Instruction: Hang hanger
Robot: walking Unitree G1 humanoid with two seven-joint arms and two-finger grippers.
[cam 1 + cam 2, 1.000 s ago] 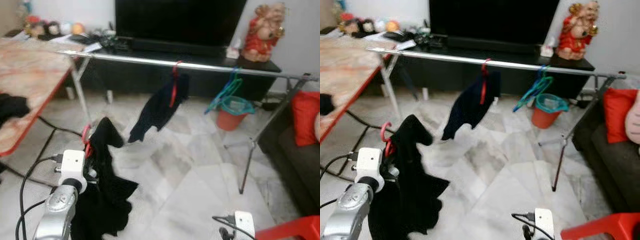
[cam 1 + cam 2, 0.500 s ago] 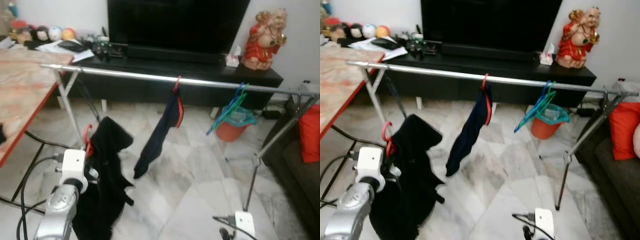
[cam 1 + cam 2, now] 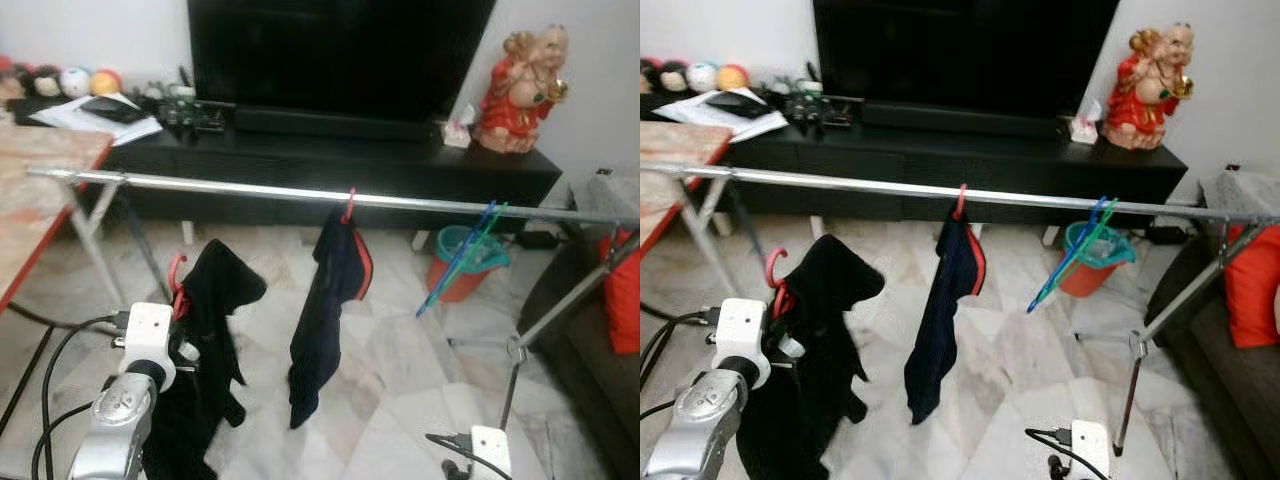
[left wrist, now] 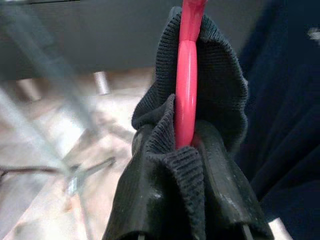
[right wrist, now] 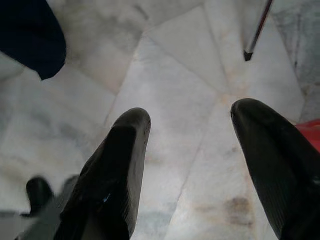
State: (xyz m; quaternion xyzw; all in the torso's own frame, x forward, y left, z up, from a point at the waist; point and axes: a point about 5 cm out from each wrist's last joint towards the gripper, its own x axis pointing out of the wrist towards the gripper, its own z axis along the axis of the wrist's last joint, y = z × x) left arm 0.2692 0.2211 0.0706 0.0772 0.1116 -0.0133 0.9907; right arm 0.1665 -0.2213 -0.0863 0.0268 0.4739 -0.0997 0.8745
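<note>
Left wrist view: left gripper (image 4: 187, 145) clamped on red hanger (image 4: 187, 95) through black garment (image 3: 205, 340). Carrying step; hook (image 3: 177, 268) up, long axis roughly upright, below and near silver rail (image 3: 250, 190). Next: lift, hook over rail left of hung navy garment (image 3: 325, 310). Right gripper (image 5: 197, 155) spread apart, idle.

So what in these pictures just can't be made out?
- Red hanger, left wrist view: arms hidden under the black garment.
- Left gripper: pads buried in cloth.
- Rail, eye views: right end cut off by the edge.
- Items on the TV cabinet: too small.
</note>
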